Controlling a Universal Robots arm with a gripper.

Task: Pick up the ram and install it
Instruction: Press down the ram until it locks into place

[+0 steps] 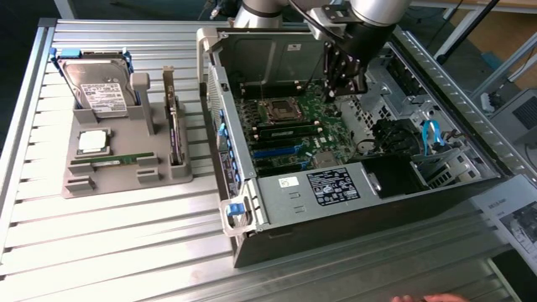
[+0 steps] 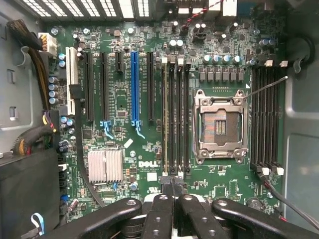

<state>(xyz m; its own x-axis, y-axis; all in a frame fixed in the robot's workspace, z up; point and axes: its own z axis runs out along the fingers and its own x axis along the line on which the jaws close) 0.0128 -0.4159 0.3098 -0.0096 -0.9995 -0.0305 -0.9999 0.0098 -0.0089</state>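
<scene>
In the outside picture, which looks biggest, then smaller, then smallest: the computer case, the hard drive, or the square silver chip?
Biggest: computer case.
Next: hard drive.
Smallest: square silver chip.

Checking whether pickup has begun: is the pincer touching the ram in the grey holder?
Apart. In the exterior view the pincer hangs over the motherboard inside the computer case, while the ram lies in the grey holder outside it.
</scene>
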